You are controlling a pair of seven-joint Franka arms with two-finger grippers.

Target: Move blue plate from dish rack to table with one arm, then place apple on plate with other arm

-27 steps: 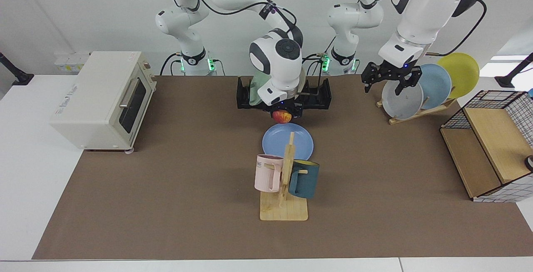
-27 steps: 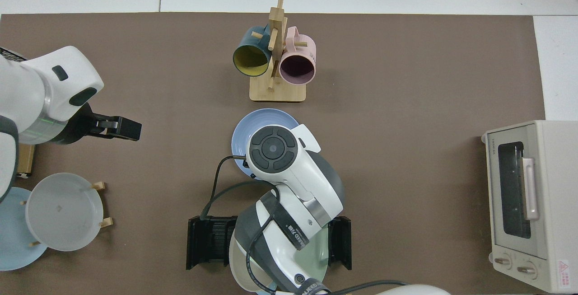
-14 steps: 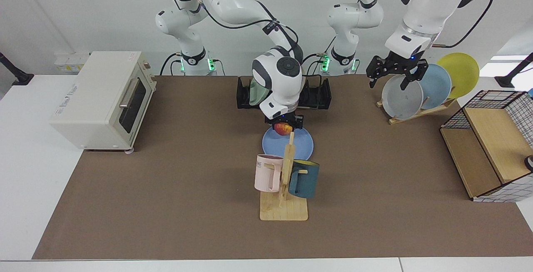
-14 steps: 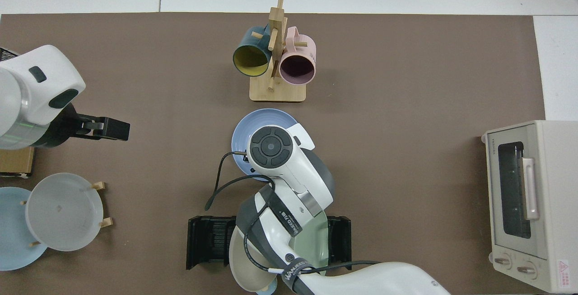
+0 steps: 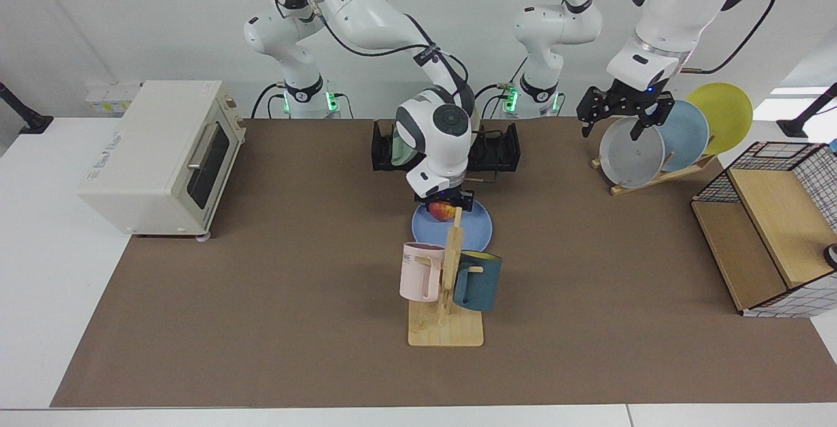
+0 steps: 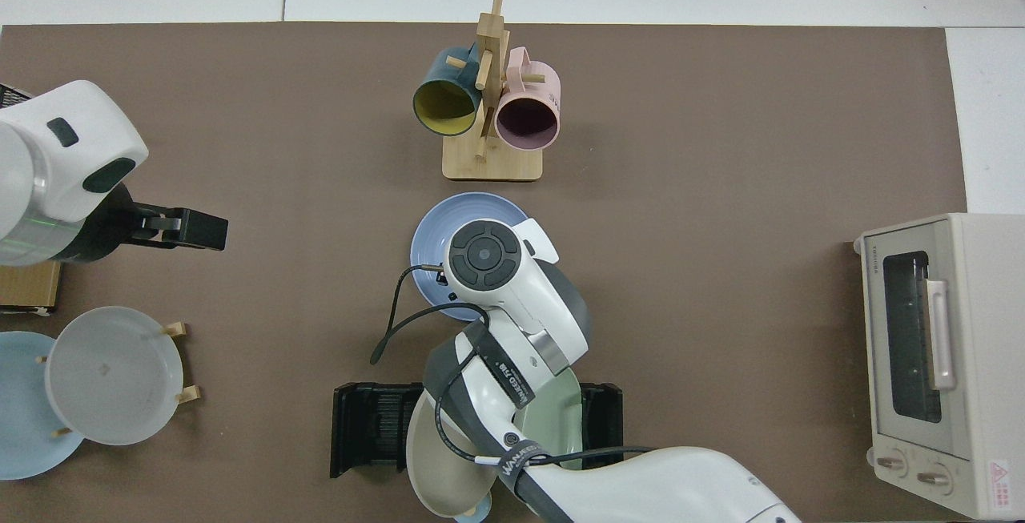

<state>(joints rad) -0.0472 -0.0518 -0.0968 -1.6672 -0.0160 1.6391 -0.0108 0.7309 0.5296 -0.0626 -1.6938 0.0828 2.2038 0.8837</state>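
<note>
the right gripper (image 5: 446,204) is clenched on the apple (image 5: 443,210), which sits between its fingers right over the far part of the blue plate (image 5: 474,231). compared with a second ago, this gripper has come forward from the dish rack (image 5: 498,149) and down: then the apple hung at the plate's far rim, just in front of the rack; now it is low over the plate, though whether it touches the surface cannot be told. in the top view the right arm's wrist covers the gripper and the apple, and only the plate's rim (image 6: 448,215) shows around it. the plate itself lies flat on the table (image 5: 261,296), unmoved, between the rack behind the gripper and the wooden mug stand (image 5: 446,309) in front of it.

the left gripper (image 5: 624,119) hangs with its fingers spread apart and holding nothing, well off to the side of the right gripper, high over the table, in front of the grey plate (image 5: 631,157) on the wooden plate stand. it has risen a little since a second ago and barely shifted in the last half second; the left arm waits there.
</note>
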